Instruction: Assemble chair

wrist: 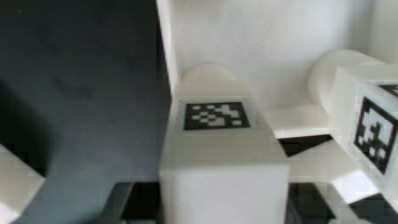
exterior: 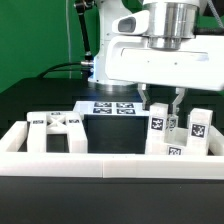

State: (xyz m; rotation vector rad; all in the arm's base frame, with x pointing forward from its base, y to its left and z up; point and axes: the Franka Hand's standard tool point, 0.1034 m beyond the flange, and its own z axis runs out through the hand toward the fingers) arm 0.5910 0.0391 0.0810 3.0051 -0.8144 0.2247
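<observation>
- We see the gripper (exterior: 162, 106) lowered over the exterior view's right end of the table (exterior: 40, 98). Its wrist and the arm above are cut off by the frame.
- Its jaws are clenched on an upright chair piece (wrist: 217, 115), a white block with a flat top and a square tag. One finger presses on each side.
- In the wrist view the block fills the gap between the fingers, and its lower part runs out of the picture.
- A second tagged piece (wrist: 356, 85) stands just beside it, half cut off. We cannot tell whether the two touch.
- In the exterior view more white pieces crowd below the fingers, and their outlines merge.
- A low tagged part (exterior: 55, 125) lies well apart, toward the exterior view's left.
- The marker board (exterior: 112, 108) lies behind, partly hidden by the gripper.
- The border rail (exterior: 100, 160) hides the bases of the pieces.
</observation>
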